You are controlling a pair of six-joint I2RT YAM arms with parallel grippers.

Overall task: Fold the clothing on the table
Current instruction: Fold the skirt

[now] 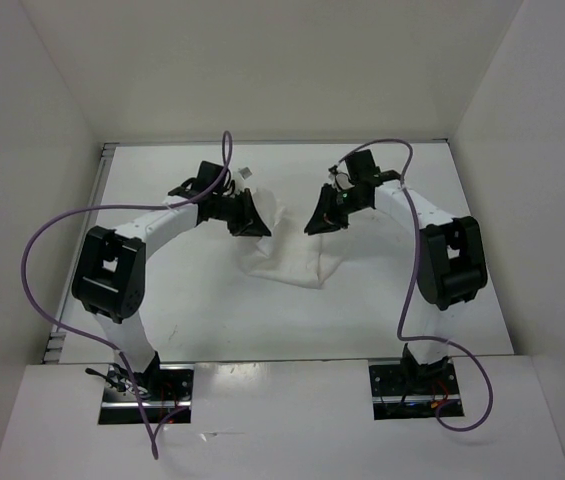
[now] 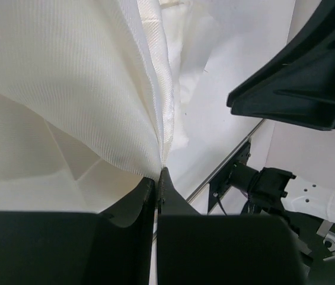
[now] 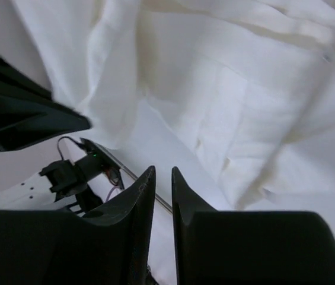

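Left gripper (image 2: 158, 173) is clamped on an edge of the clothing (image 1: 287, 262). The garment is lifted at that edge, and the rest lies wrinkled on the table (image 1: 262, 325) between the two arms. Right gripper (image 3: 163, 172) is just beside the fabric, jaws slightly parted, gripping nothing.

The clothing (image 1: 287, 264) was white with a fine woven texture; the table (image 1: 212, 310) was plain glossy white; the cables (image 1: 25, 265) were purple.

No legible text, label, brand, number or sign found in any of the three views, whether on the clothing (image 1: 287, 265) or the table (image 1: 212, 320).
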